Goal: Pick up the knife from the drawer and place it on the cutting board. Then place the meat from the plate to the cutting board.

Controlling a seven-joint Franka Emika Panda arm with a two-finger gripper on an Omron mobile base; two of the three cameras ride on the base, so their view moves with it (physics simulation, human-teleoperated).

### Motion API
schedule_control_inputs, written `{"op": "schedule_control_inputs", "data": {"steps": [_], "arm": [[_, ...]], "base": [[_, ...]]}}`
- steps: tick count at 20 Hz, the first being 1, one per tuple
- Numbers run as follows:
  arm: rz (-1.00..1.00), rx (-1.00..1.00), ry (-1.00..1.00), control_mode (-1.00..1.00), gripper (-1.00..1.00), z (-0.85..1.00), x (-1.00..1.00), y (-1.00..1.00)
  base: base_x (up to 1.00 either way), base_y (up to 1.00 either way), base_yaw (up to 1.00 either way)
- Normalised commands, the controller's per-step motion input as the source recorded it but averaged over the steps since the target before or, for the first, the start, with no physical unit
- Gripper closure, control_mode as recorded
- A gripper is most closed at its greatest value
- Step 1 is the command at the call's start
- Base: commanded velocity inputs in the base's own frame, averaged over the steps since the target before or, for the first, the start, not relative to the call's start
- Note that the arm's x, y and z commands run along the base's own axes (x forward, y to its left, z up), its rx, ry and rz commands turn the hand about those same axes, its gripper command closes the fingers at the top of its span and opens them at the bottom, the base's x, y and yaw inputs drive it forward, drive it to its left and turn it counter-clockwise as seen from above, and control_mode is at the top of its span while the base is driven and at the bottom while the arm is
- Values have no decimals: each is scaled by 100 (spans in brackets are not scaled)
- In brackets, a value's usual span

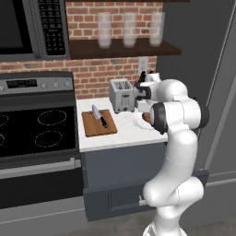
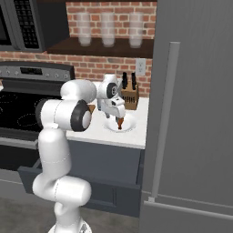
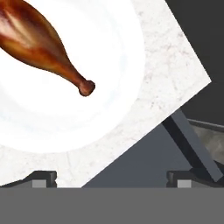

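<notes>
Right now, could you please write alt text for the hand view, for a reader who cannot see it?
A reddish-brown roasted chicken drumstick lies on a round white plate, its narrow bone end pointing toward the plate's rim. The plate sits on a pale speckled stone counter, beyond whose edge an open dark grey drawer shows. The gripper has its jaws wide open and holds nothing.

Brick wall [image 1: 99, 76], black stove [image 1: 37, 124], grey fridge [image 2: 195, 113]

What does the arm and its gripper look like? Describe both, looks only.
The arm is built of glossy white, rounded segments with dark grey to black rings at the joints. No cables or markings can be made out. The gripper ends in two small, dark, blocky finger tips with lighter grey faces.
</notes>
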Motion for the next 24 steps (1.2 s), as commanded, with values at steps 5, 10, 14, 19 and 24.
{"op": "schedule_control_inputs", "data": {"steps": [5,10,14,19,24], "arm": [[16,-7,0,-100,-100,0,0,0],[16,-2,0,-100,-100,-4,0,0],[8,0,-1,-100,-100,-29,18,-4],[3,0,-4,-100,-100,-44,41,-5],[0,0,0,-100,-100,-18,59,-6]], "base": [[0,0,0],[0,0,0],[0,0,0],[0,0,0],[0,0,0]]}}
